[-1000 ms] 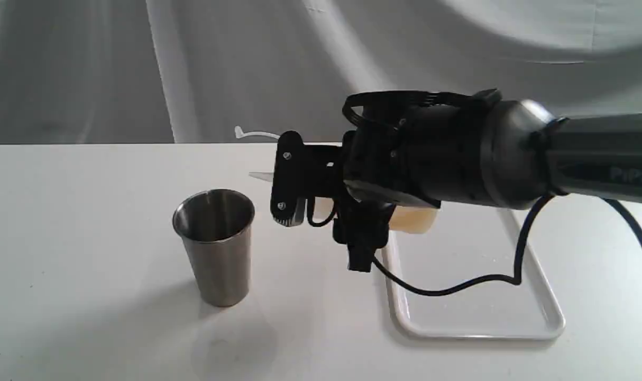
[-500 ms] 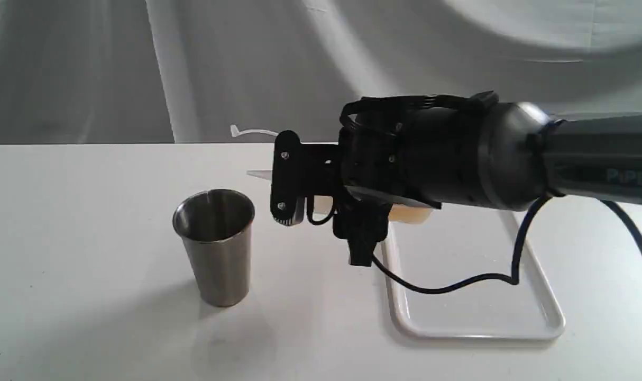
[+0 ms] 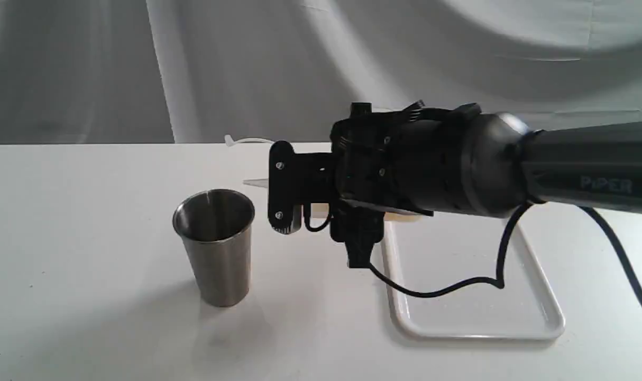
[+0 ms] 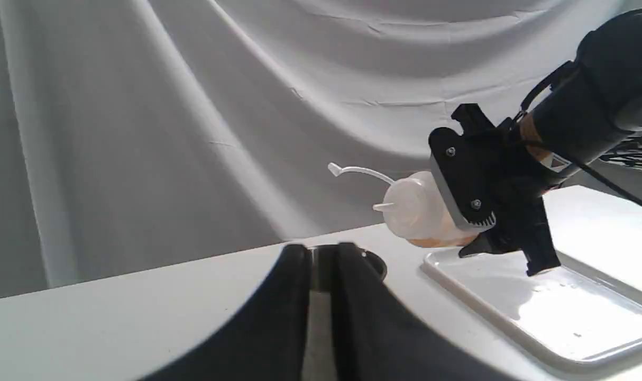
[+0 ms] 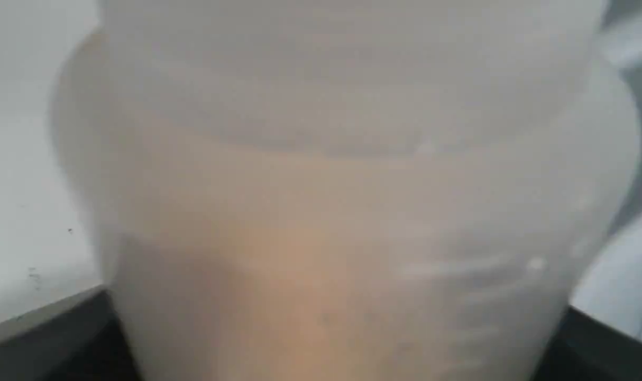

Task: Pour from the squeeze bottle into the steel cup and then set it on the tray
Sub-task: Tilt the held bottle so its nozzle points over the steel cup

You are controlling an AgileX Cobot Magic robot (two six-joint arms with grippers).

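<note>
The steel cup stands upright on the white table, left of centre. My right gripper is shut on the squeeze bottle, which lies roughly level in the air. Its nozzle points toward the cup and stops just right of the rim, slightly above it. Amber liquid shows in the bottle, and the cap strap sticks up behind. No stream is visible. The white tray lies below the right arm. My left gripper sits high with only a thin gap between its fingers, the cup's rim beyond them.
A grey cloth backdrop hangs behind the table. A black cable loops down from the right wrist over the tray. The left arm is out of the exterior view.
My right gripper has shifted slightly left toward the cup and rolled, tipping the bottle further. The nozzle sits a little lower and closer to the rim. The cup has not moved.
</note>
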